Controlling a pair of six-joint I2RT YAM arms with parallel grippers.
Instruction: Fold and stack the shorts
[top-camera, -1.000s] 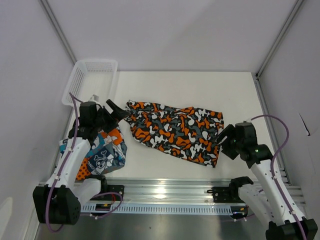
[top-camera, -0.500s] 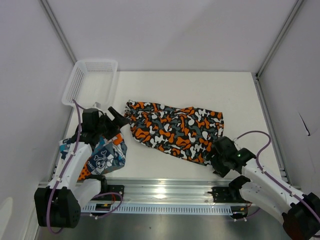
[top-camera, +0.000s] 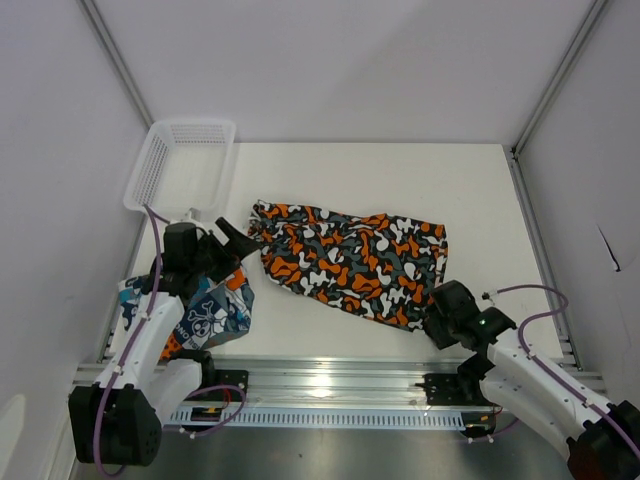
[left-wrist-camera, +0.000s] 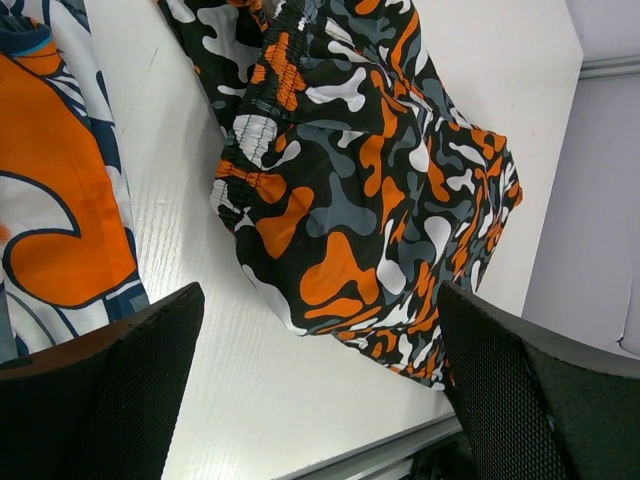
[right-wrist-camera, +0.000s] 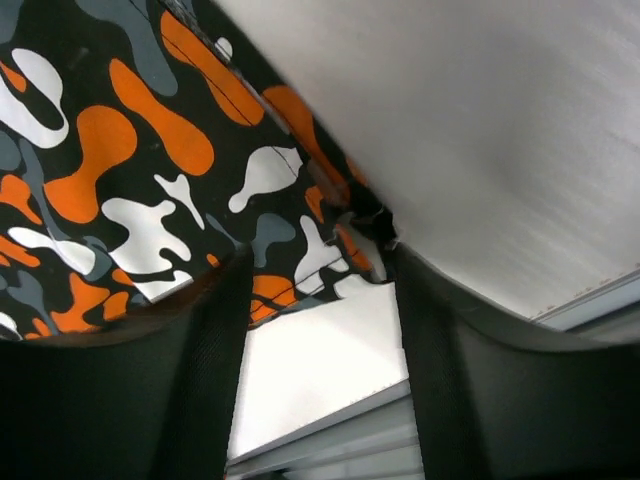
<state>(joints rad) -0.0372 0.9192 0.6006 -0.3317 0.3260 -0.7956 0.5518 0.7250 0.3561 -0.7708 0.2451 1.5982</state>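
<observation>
The camouflage shorts (top-camera: 350, 262) lie spread flat across the middle of the table. The patchwork skull shorts (top-camera: 205, 312) lie crumpled at the near left, under my left arm. My left gripper (top-camera: 238, 236) is open and empty, just off the waistband end of the camouflage shorts (left-wrist-camera: 350, 200), with the patchwork cloth (left-wrist-camera: 60, 200) to its left. My right gripper (top-camera: 438, 318) is open and low at the near right corner of the camouflage shorts. In the right wrist view that hem corner (right-wrist-camera: 335, 245) lies between my spread fingers (right-wrist-camera: 200, 380).
A white mesh basket (top-camera: 150, 165) stands at the far left corner. The metal rail (top-camera: 330, 385) runs along the near table edge, just below my right gripper. Walls close in on both sides.
My right arm has swung down and inward, bringing its gripper from beside the shorts' right edge to their near right corner. My left gripper has shifted only slightly.
</observation>
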